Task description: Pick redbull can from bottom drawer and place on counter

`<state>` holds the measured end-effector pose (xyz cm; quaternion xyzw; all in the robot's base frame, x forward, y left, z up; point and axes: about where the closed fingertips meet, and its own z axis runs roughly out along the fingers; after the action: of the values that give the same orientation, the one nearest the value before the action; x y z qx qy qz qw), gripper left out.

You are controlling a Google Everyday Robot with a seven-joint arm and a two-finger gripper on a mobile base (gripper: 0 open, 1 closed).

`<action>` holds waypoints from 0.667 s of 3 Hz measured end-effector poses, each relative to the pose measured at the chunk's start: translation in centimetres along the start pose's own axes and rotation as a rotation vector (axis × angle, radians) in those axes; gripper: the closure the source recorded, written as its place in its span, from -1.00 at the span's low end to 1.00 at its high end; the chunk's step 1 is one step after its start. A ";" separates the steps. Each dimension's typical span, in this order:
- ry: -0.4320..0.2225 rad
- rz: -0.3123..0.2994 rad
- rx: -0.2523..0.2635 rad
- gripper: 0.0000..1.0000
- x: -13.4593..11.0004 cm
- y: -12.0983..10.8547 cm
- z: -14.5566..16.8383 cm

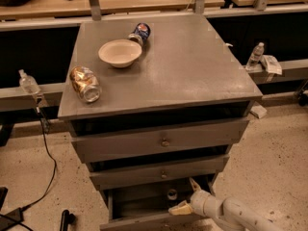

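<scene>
The bottom drawer (144, 221) of the grey cabinet is pulled out. Inside it a can stands upright, and only its round shiny silver top (172, 194) shows, so I take it for the redbull can. My gripper (187, 197) reaches in from the lower right on a white arm. It is open, with one finger (180, 209) over the drawer's front edge and the other just right of the can top. Nothing is held. The counter (192, 71) is the cabinet's grey top.
On the counter a cream bowl (120, 52) stands, a gold-brown can (85, 83) lies at the left and a blue logo can (140, 32) lies behind the bowl. The two upper drawers (163, 142) are slightly ajar. Water bottles (256, 55) sit on the side rails. A cable (45, 177) lies on the floor.
</scene>
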<state>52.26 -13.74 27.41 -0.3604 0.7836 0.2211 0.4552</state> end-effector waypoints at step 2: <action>0.015 0.025 0.011 -0.78 1.5 -1.3 2.1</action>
<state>54.00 -13.70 25.07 -0.3497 0.7926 0.2196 0.4487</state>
